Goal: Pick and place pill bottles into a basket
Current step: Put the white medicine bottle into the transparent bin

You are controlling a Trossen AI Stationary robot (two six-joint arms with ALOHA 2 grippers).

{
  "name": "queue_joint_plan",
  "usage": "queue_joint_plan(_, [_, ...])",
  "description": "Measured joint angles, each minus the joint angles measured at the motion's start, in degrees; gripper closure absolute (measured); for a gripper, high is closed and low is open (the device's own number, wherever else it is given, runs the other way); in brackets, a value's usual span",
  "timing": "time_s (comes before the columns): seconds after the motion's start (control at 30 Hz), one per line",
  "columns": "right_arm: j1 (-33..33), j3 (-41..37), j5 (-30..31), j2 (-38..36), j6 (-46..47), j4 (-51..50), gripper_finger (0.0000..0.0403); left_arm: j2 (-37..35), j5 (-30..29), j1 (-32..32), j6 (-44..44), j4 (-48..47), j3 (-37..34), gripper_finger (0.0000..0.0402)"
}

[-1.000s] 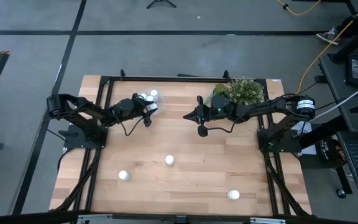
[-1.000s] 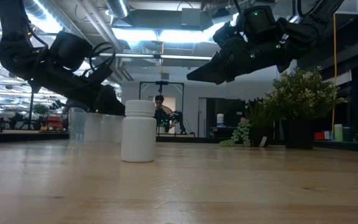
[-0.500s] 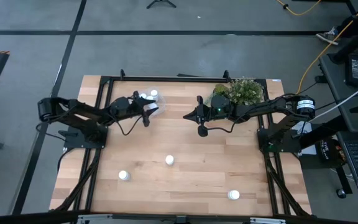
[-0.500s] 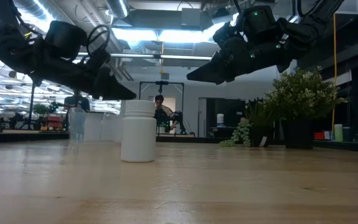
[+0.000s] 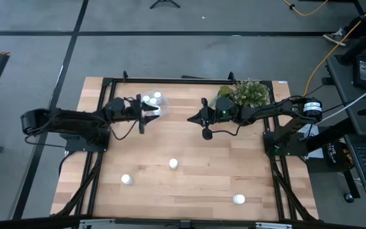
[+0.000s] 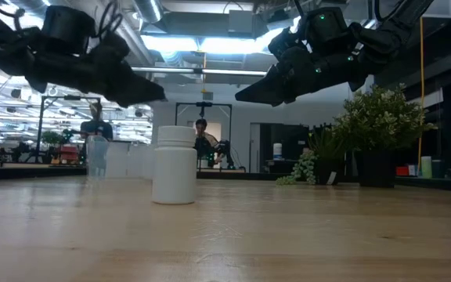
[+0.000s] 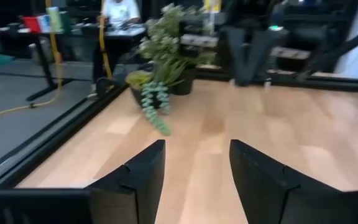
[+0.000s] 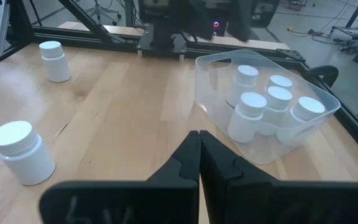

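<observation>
Left gripper (image 5: 146,113), fingers apart and empty, sits beside the basket (image 8: 266,118) at 11 o'clock. Right gripper (image 5: 203,118) idles mid-tabletop, fingers pinched together. Likely next: fetch the nearest loose pill bottle (image 5: 173,163), toward 6 o'clock.

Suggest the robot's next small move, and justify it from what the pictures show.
Probably swing the left gripper, open and empty beside the basket, toward the nearest loose pill bottle. Three bottles stand outside the basket, and the right gripper hangs shut mid-table.

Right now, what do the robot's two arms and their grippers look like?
Both arms are dark, nearly black, jointed links. The left gripper has two broad, flat, matte black fingers. The right gripper has similar black fingers tapering to a point. A black cable loops beside the left arm, and a small green light glows on the right arm.
</observation>
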Motion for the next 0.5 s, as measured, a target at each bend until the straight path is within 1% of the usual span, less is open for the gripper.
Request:
queue_joint_plan(0.2, [0.0,0.0,0.0,0.0,0.0,0.6,0.0398,-7.5,4.9,-0.1,-0.2,-6.9,0.0,0.0248])
queue_joint_plan(0.27, [0.0,0.0,0.0,0.0,0.0,0.6,0.0398,-9.2,7.6,-0.7,-0.5,-8.3,0.0,0.026])
queue_joint_plan(0.4, [0.0,0.0,0.0,0.0,0.0,0.6,0.0398,-11.3,13.9,-3.4,1.2,-9.4,0.0,0.0294])
queue_joint_plan(0.5, [0.0,0.0,0.0,0.0,-0.7,1.0,0.0398,-11.6,14.6,-5.9,3.5,-10.9,0.0,0.0328])
